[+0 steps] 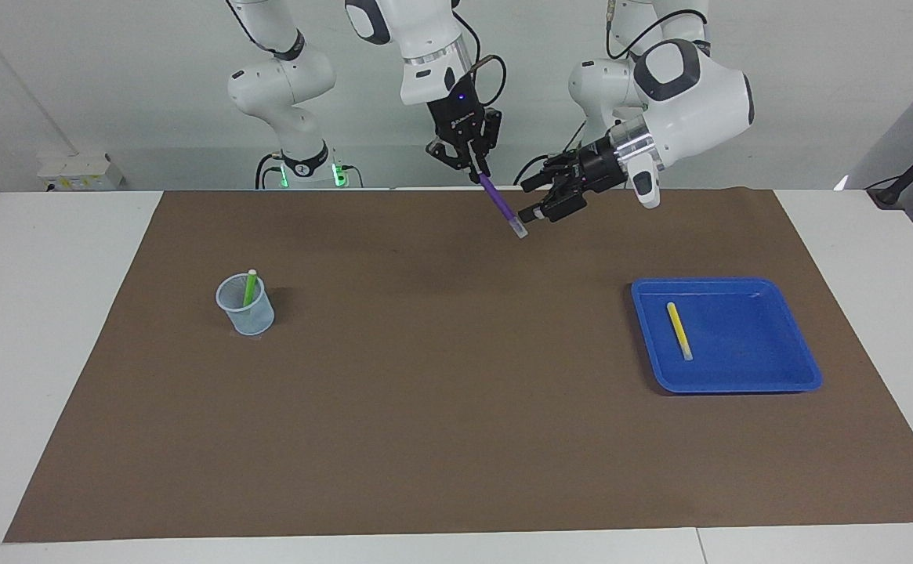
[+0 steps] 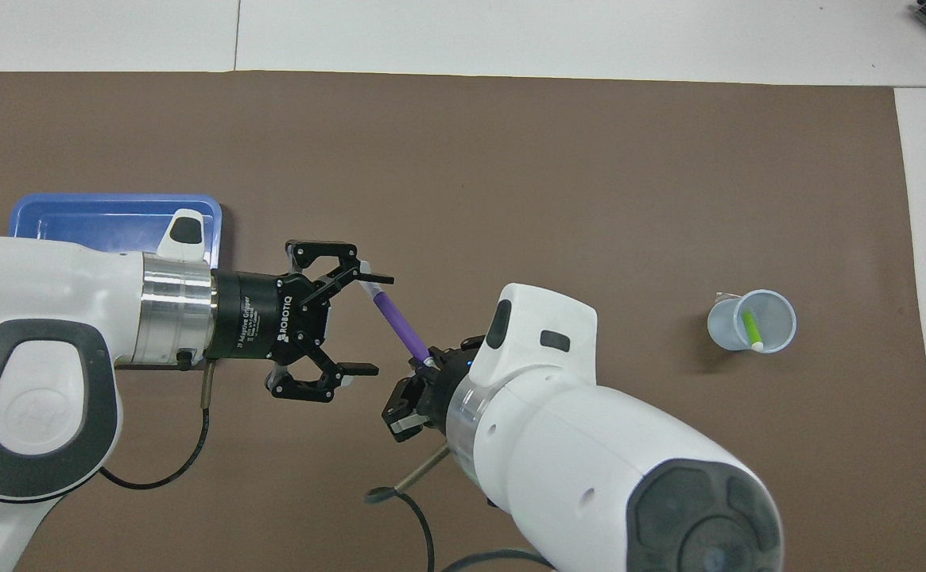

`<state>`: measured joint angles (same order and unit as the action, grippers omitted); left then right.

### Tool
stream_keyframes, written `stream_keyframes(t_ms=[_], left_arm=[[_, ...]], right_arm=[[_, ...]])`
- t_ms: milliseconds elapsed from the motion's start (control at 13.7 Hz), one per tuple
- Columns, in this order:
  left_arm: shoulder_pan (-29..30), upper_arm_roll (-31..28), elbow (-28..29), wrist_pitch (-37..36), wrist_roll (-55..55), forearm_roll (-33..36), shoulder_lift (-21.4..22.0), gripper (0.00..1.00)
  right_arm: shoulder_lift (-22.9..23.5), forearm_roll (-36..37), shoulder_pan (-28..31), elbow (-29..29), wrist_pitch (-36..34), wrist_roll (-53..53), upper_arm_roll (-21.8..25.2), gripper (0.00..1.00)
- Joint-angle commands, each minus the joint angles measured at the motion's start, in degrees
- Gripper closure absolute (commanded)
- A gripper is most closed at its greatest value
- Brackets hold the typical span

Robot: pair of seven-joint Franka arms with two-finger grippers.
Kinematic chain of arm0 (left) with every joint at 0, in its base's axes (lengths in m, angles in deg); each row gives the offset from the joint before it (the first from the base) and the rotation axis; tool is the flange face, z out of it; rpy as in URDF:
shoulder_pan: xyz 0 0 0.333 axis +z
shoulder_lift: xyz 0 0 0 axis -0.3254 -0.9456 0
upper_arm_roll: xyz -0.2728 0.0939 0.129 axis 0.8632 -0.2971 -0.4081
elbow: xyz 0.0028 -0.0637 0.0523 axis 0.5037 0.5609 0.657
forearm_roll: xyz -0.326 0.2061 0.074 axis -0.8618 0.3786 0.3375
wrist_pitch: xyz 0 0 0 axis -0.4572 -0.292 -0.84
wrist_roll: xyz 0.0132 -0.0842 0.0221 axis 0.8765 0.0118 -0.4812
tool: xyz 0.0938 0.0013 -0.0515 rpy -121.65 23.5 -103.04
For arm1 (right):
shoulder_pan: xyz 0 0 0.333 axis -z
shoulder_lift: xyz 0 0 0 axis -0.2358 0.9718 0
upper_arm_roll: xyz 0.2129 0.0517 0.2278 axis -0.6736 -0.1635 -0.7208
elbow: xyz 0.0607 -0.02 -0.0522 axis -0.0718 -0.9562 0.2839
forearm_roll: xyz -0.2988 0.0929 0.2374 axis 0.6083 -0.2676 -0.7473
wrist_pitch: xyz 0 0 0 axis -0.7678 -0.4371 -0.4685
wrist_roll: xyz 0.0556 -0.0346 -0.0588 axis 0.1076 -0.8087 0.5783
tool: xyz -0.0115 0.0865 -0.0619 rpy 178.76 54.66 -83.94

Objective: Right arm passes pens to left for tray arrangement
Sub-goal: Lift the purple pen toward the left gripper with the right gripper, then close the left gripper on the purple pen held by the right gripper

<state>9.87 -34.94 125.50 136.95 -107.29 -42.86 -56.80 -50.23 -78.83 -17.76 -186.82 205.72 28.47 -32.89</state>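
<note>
Right gripper point(image 1: 475, 166) pinching the purple pen point(image 1: 501, 203) over the mat's robot-side edge, left gripper point(image 2: 367, 324) gaping wide beside its pale tip (not gripping), yellow pen point(image 1: 678, 329) lying in the blue tray point(image 1: 769, 380), green pen point(image 1: 249, 288) standing in the cup point(image 1: 245, 305), open mat point(image 1: 456, 407) lying between them.

White table point(image 1: 56, 329), brown mat point(image 1: 456, 407) (pale wall point(image 1: 111, 94))

a: how many pens?
b: three: a purple pen point(image 1: 501, 204), a yellow pen point(image 1: 679, 330), a green pen point(image 1: 249, 288).
a: and the rest?
b: one tray point(image 1: 785, 374), one cup point(image 1: 246, 307), two arms.
</note>
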Motion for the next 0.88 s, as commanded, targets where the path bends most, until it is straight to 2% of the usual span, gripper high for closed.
stream_keyframes(t_ms=[0,365,730,803], left_arm=[[-0.90,-0.55,2.24,1.15,1.14,-1.51,2.05,0.00],[-1.07,-0.72,1.80,-0.25,0.53,-1.59,2.14,0.09],[-1.16,-0.63,1.36,0.71,1.22,-1.51,2.05,0.37],[-1.25,-0.55,1.36,1.24,3.49,-1.51,2.05,0.37]], right_arm=[[-0.77,2.02,-0.24,-1.79,3.07,-0.11,0.01,1.00],[-0.68,2.03,-0.24,-1.79,3.16,-0.11,0.01,1.00],[-0.68,2.03,-0.15,-1.79,3.43,-0.02,0.01,1.00],[-0.68,2.03,-0.15,-1.79,3.43,-0.02,0.01,1.00]])
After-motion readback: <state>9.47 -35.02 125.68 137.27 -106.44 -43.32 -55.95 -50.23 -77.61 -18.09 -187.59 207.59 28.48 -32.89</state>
